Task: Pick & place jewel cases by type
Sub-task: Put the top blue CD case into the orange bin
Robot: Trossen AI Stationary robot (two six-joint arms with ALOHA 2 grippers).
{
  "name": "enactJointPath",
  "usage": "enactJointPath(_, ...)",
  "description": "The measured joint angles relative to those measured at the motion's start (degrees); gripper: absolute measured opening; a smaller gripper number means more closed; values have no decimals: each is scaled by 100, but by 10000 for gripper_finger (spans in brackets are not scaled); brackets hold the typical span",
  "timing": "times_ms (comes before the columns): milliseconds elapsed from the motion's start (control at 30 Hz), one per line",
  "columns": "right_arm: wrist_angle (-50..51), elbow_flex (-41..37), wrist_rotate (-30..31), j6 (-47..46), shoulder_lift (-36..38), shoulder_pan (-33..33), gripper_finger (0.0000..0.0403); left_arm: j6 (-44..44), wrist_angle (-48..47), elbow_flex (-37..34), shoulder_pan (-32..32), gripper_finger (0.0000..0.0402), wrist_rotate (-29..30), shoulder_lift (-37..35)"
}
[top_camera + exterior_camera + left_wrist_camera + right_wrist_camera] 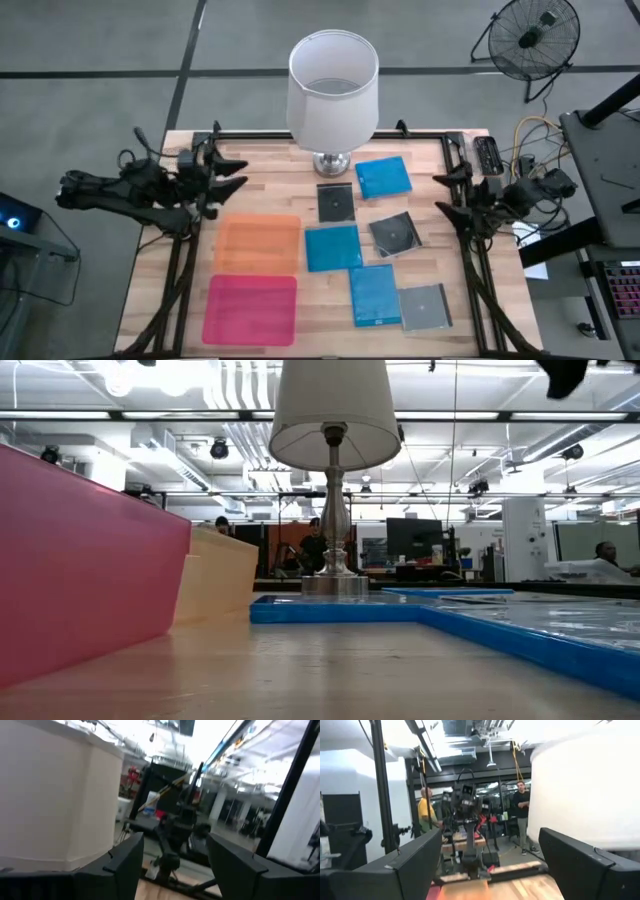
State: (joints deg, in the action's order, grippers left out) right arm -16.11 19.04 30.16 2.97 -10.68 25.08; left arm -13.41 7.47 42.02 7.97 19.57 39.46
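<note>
Six jewel cases lie flat on the table's right half in the high view. Three are blue (383, 177) (332, 247) (375, 294); a fourth blue one does not show. One is dark grey (335, 202), one clear-dark with a disc (396, 234), one silvery (425, 306). In the low view blue cases (340, 610) show edge-on. My left gripper (238, 172) (175, 865) hovers open over the table's left far side. My right gripper (440, 194) (490, 870) hovers open near the right edge. Both point toward the table's middle and touch nothing.
A white-shaded lamp (333, 90) (335, 420) stands at the far middle, next to the dark grey case. An orange container (258, 245) and a pink one (250, 308) sit on the left half and rise as walls in the low view. People stand in the room behind.
</note>
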Motion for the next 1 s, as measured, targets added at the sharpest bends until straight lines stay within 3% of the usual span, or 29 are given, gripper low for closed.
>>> enactJointPath(133, 409, 750, 10, -73, -510, 2, 329, 17, -21, 305, 0, 200, -2, 591)
enactJointPath(267, 1219, 1563, 403, -121, -1056, 0, 329, -56, -142, 475, 0, 200, -10, 1188)
enactJointPath(600, 4322, 3793, 498, -1483, -2327, 1, 329, -574, -56, 1295, 0, 200, -9, 2637)
enactJointPath(867, 6420, 5139, 1582, -2411, -3224, 0, 329, -614, -75, 2064, 0, 200, -43, 3627)
enactJointPath(1000, 7136, 5589, 1685, -2979, -3517, 2, 329, -734, -28, 2480, 0, 200, -41, 4069)
